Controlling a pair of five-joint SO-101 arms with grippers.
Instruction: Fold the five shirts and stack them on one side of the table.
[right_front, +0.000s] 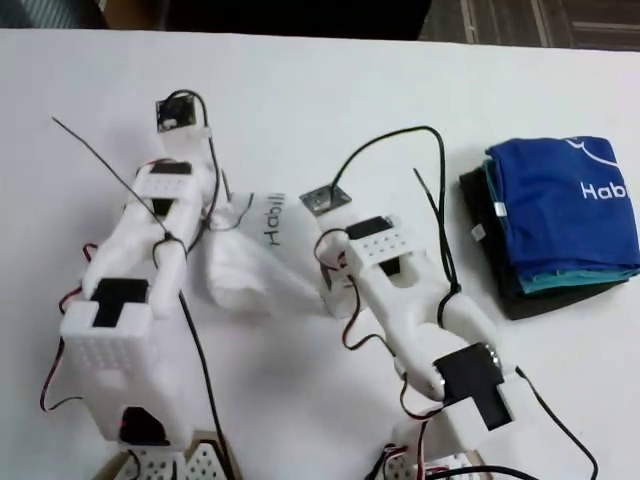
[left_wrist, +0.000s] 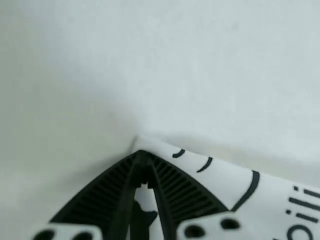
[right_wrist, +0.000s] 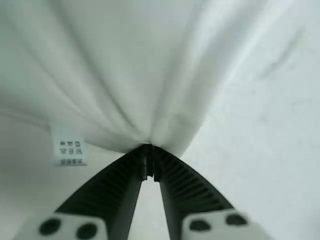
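White shirt (right_front: 245, 262) lay bunched on the table (right_front: 330, 90) between my two arms, well apart from the folded stack (right_front: 560, 215) at the table's side. My left gripper (left_wrist: 142, 155) was pinched on its printed corner, my right gripper (right_wrist: 148, 150) on a gathered fold. I judged both pinches should travel level together, cloth taut; white on white hid the shirt's edges, but the stack was in view, its blue, teal and black layers visible.
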